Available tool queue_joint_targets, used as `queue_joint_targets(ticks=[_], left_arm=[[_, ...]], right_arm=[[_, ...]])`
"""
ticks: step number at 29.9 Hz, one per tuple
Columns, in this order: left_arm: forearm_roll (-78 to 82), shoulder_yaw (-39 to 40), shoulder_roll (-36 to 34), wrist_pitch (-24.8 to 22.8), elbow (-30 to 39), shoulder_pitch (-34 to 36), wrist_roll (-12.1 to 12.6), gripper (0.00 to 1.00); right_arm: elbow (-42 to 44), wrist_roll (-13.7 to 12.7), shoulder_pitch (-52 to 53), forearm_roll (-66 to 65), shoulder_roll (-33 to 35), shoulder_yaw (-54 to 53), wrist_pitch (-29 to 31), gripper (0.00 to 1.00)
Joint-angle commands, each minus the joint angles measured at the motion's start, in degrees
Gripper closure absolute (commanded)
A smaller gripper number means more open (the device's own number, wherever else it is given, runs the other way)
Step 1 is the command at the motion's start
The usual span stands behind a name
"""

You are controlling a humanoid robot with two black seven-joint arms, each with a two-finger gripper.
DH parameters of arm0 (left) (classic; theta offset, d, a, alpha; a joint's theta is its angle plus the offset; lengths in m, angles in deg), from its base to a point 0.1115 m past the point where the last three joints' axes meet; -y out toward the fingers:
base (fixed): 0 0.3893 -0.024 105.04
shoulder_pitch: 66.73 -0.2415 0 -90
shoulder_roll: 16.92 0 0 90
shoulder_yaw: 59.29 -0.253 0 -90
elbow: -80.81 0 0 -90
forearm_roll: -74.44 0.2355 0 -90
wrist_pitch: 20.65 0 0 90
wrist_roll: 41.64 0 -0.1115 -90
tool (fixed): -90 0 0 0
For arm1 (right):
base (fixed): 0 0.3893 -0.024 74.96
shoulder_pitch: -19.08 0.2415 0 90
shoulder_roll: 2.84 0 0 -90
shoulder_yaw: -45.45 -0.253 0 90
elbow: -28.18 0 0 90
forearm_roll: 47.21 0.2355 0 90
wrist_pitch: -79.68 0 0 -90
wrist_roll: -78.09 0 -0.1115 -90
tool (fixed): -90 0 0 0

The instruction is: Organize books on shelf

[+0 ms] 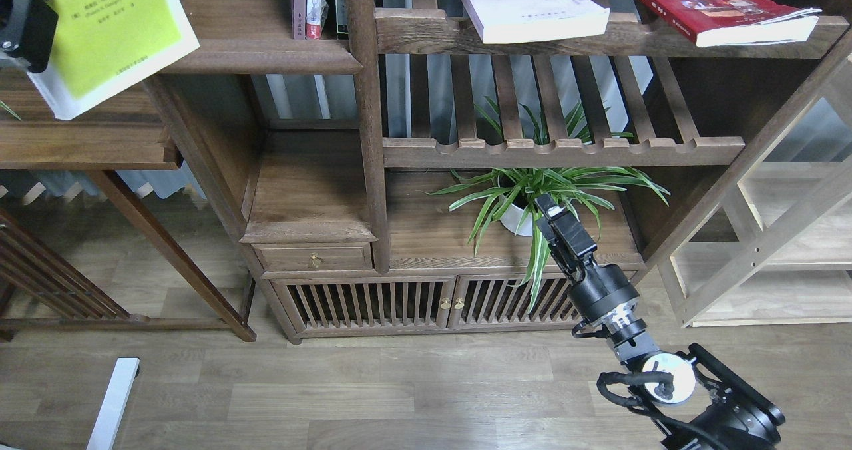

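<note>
My left gripper [23, 10] is at the top left corner, shut on the yellow-green book [113, 30]. It holds the book tilted in the air, over the left end of the solid dark shelf board [266, 56]. The book's top is cut off by the view's edge. The pale book [532, 4] and the red book [719, 4] lie flat on the upper slatted rack [626, 37] at the right. My right gripper [549, 207] is low, in front of the plant and empty. Its fingers look dark and cannot be told apart.
Several upright books [313, 4] stand at the right end of the shelf board. A spider plant [532, 190] in a white pot [514, 220] sits under the lower slatted rack [559, 150]. There is a dark side table [86, 147] at the left and a pale wood frame [765, 243] at the right.
</note>
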Motion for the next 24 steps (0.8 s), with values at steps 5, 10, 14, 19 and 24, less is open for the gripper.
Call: queue_joint_targets(ticks=[5, 10, 14, 19, 24], left_arm=[[1.76, -6.82, -0.03, 0.00, -2.96, 7.92, 0.00, 1.00], [2.11, -10.69, -0.12, 3.38, -4.99, 13.02, 0.00, 1.00], [2.11, -10.79, -0.73, 4.18, -5.08, 13.29, 0.09, 1.00], [2.11, -9.65, -0.82, 4.88, -5.78, 12.94, 0.00, 1.00], [2.02, -9.20, -0.73, 8.30, -6.57, 12.85, -0.52, 1.00]], right_arm=[[0.56, 0.00, 0.88, 0.10, 0.12, -0.03, 0.00, 0.17], [0.56, 0.00, 0.79, 0.19, 0.21, -0.11, 0.00, 0.17], [0.56, 0.00, 0.71, 0.36, 1.00, -0.20, 0.00, 0.16], [0.56, 0.09, 0.09, 0.45, 1.35, -0.20, 0.00, 0.16], [0.56, 0.09, 0.00, 0.45, 1.35, -0.03, 0.00, 0.16]])
